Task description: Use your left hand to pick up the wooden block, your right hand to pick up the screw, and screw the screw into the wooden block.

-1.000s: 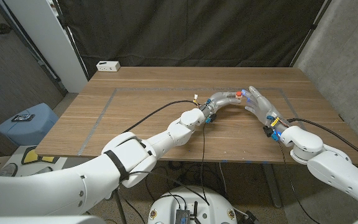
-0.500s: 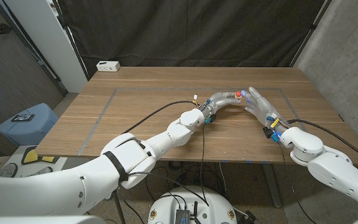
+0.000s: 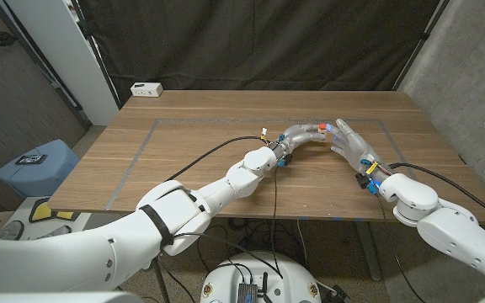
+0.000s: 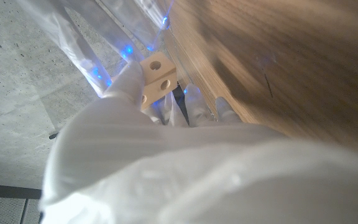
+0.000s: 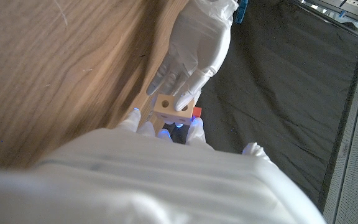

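Nothing has shifted that I can make out since a second ago: both my hands meet at the same spot over the far middle of the bench (image 3: 183, 160), and the red bit between them sits where it did. My left hand (image 3: 300, 135) is closed around the one wooden block (image 4: 156, 76), which I hold up off the bench; the left wrist view shows it pinched at its lower part, pale raw wood, squarish, with two round holes on one face and one on the next. From the right wrist view the same block (image 5: 174, 106) shows two holes side by side, with my left hand's fingers (image 5: 185, 74) reaching onto it and a small red thing (image 5: 196, 112) just beside its edge. In the head view that red spot (image 3: 322, 127) lies between my hands; whether it is the screw I cannot tell. My right hand (image 3: 352, 141) stands with its fingers stretched out and touching the block's side, their tips glowing blue; it pinches nothing. I count one white box (image 3: 146, 88) at the bench's far left corner, smooth and oblong. Both hands wear a glossy, translucent white covering, and the bench is brown wood with long straight grain.
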You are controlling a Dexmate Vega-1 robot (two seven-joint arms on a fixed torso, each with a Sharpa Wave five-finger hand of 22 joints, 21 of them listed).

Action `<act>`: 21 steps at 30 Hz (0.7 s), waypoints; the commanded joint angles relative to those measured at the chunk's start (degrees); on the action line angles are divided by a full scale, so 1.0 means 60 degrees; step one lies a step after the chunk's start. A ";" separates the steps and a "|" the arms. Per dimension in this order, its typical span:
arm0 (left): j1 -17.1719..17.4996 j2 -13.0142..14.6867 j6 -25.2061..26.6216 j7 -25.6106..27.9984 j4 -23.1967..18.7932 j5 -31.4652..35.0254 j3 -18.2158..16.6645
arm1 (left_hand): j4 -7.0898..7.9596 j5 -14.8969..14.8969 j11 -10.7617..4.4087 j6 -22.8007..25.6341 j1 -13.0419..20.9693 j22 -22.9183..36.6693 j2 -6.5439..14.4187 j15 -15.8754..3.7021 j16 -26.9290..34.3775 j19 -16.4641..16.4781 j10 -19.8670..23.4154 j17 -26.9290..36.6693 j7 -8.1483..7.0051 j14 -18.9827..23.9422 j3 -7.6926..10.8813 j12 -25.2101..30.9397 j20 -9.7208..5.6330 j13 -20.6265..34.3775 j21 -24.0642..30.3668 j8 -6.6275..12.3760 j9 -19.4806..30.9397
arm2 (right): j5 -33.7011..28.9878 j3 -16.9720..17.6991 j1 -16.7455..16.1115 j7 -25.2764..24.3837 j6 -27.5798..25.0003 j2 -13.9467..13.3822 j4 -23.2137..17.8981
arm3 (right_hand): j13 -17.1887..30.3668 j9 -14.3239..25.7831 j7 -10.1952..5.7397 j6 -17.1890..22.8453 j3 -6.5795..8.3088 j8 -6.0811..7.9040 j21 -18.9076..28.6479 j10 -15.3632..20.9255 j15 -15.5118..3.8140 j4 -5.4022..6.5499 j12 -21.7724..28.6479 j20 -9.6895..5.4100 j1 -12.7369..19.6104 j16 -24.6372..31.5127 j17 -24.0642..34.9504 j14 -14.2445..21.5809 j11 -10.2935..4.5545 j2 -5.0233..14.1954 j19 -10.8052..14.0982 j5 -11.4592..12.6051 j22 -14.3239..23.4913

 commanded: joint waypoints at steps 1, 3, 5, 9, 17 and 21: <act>-0.0021 0.0017 -0.0007 0.0000 0.0000 0.0007 -0.0004 | 0.0096 0.0029 -0.0140 0.0115 -0.0160 0.0025 0.0014 -0.0425 0.0073 -0.0003 0.0246 -0.0008 -0.0088 0.0097 0.0012 0.0230 0.0039 0.0217 0.0044 0.0093 0.0034 | -0.0002 0.0086 -0.0127 -0.0069 -0.0031 0.0017 -0.0118 | 0.0014 0.0018 -0.0008 0.0084 0.0038 0.0061 0.0000 -0.0720 0.0004 0.0018 0.0041 0.0051 0.0008 0.0036 0.0008 -0.1266 -0.0036 0.0071 0.0021 0.0092 0.0023; -0.0031 0.0013 -0.0016 -0.0003 0.0017 0.0008 -0.0004 | 0.0092 0.0027 -0.0143 0.0112 -0.0163 0.0025 0.0006 -0.0436 0.0076 0.0006 0.0255 -0.0011 -0.0096 0.0112 0.0012 0.0228 0.0036 0.0211 0.0048 0.0090 0.0034 | -0.0006 0.0109 -0.0152 -0.0093 -0.0027 0.0025 -0.0127 | 0.0015 0.0018 -0.0012 0.0088 0.0039 0.0060 0.0000 -0.0719 0.0008 0.0017 0.0041 0.0051 0.0011 0.0037 0.0008 -0.1261 -0.0036 0.0072 0.0021 0.0092 0.0023; -0.0037 0.0020 -0.0024 0.0004 0.0013 0.0022 0.0003 | 0.0083 0.0024 -0.0146 0.0108 -0.0162 0.0025 -0.0007 -0.0440 0.0074 0.0007 0.0260 -0.0015 -0.0094 0.0117 0.0009 0.0225 0.0044 0.0206 0.0048 0.0087 0.0033 | -0.0001 0.0131 -0.0167 -0.0110 -0.0026 0.0037 -0.0129 | 0.0015 0.0018 -0.0003 0.0091 0.0039 0.0059 0.0001 -0.0716 0.0008 0.0016 0.0042 0.0048 0.0013 0.0037 0.0007 -0.1260 -0.0032 0.0072 0.0024 0.0093 0.0023; -0.0062 0.0012 -0.0046 -0.0003 0.0052 0.0031 0.0008 | 0.0063 0.0029 -0.0145 0.0052 -0.0133 0.0025 0.0014 -0.0439 0.0062 -0.0002 0.0245 -0.0016 -0.0049 0.0092 0.0031 0.0211 0.0063 0.0198 0.0045 0.0060 0.0032 | -0.0026 0.0198 -0.0204 -0.0170 0.0007 0.0064 -0.0115 | 0.0015 0.0019 0.0024 0.0084 0.0040 0.0051 0.0003 -0.0712 0.0012 0.0015 0.0043 0.0042 0.0017 0.0039 0.0007 -0.1255 -0.0035 0.0074 0.0027 0.0094 0.0023; -0.0036 0.0050 -0.0030 0.0005 -0.0005 0.0025 -0.0004 | 0.0069 0.0022 -0.0142 0.0111 -0.0160 0.0025 0.0004 -0.0452 0.0067 0.0004 0.0274 -0.0016 -0.0112 0.0106 0.0019 0.0216 0.0039 0.0199 0.0047 0.0081 0.0031 | -0.0068 0.0324 -0.0241 -0.0257 -0.0017 0.0073 -0.0126 | 0.0016 0.0019 0.0014 0.0049 0.0042 0.0031 0.0005 -0.0717 0.0011 0.0013 0.0040 0.0038 0.0023 0.0040 0.0006 -0.1250 -0.0026 0.0076 0.0034 0.0095 0.0023; -0.0009 0.0095 -0.0029 0.0010 -0.0073 0.0027 -0.0009 | 0.0090 0.0017 -0.0146 0.0126 -0.0201 0.0025 0.0002 -0.0453 0.0073 0.0006 0.0303 -0.0013 -0.0120 0.0124 0.0008 0.0224 0.0039 0.0201 0.0048 0.0085 0.0031 | -0.0106 0.0397 -0.0250 -0.0313 -0.0025 0.0084 -0.0120 | 0.0016 0.0020 -0.0010 0.0023 0.0043 0.0018 0.0002 -0.0717 0.0002 0.0011 0.0039 0.0039 0.0026 0.0040 0.0006 -0.1250 -0.0024 0.0075 0.0029 0.0095 0.0023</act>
